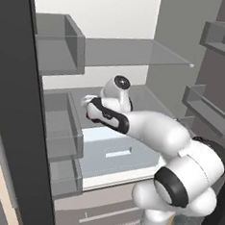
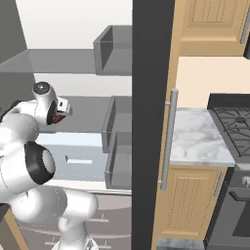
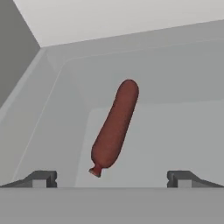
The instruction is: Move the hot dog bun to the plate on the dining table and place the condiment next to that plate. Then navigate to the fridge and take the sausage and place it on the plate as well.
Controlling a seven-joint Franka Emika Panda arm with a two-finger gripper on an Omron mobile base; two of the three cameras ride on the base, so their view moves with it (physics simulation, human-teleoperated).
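Observation:
The fridge point(image 1: 14, 101) stands open and my arm reaches into its pale grey inside. The sausage point(image 3: 115, 127), a reddish-brown cylinder, lies on a glass shelf point(image 3: 175, 131) straight ahead of my hand, slanted, with its pinched end nearest me. My gripper point(image 3: 112, 178) is open, and its dark fingertips point(image 3: 43, 178) stand wide apart on either side of the sausage without touching it. From the right base view the gripper point(image 2: 63, 113) hovers low over the middle shelf. The hot dog bun, plate, dining table and condiment are out of view.
A glass shelf point(image 1: 134, 51) hangs above my hand and a white drawer point(image 1: 115, 153) sits below it. Door bins point(image 1: 60, 44) jut out at the left. The dark door edge point(image 2: 151, 122) separates the fridge from a marble counter point(image 2: 200, 136) and a stove point(image 2: 237, 122).

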